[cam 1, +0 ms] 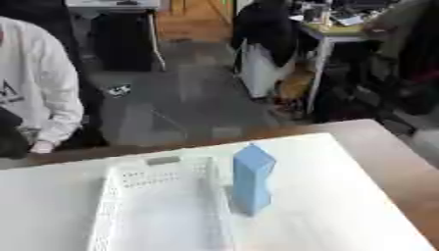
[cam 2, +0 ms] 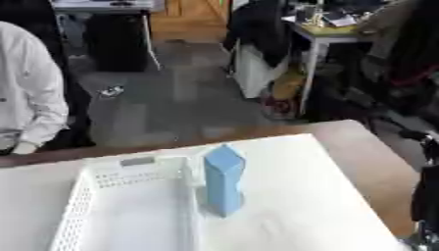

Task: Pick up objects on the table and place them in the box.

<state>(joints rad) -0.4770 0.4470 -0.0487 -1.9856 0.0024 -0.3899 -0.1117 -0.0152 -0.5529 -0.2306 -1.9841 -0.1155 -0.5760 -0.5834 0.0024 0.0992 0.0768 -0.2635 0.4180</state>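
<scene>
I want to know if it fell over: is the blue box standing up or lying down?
Standing up. The blue box stands tall on its small end on the table, just right of the white basket, not inside it.

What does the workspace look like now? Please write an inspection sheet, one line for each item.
Surface: white table top on a wooden table, its brown edge showing at the right.
Job's things: blue box stands upright just right of the white basket, outside it; the basket looks empty.
Clutter: nothing seen on the table.
Hands: left not in view; a dark arm part shows at the right edge of the right eye view, hand itself not seen.
Cables: nothing seen.
Surroundings: a person's white sleeve at the far left edge; desks and dark chairs on the grey floor behind.
</scene>
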